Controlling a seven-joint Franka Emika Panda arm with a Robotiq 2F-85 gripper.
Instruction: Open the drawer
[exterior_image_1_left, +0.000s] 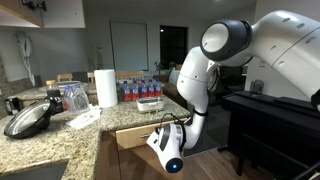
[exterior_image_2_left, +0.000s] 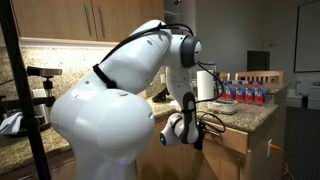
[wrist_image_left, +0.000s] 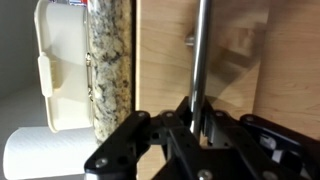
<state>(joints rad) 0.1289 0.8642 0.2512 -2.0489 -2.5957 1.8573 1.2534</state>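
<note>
Sitting just under the counter (wrist_image_left: 110, 80), the drawer (wrist_image_left: 160, 60) has its handle (wrist_image_left: 200, 50) pinched by the gripper (wrist_image_left: 197, 125), jaws pressed onto the bar. A crooked pull could slip the grip or jam the drawer. The drawer is still shut; its inside is hidden.
</note>
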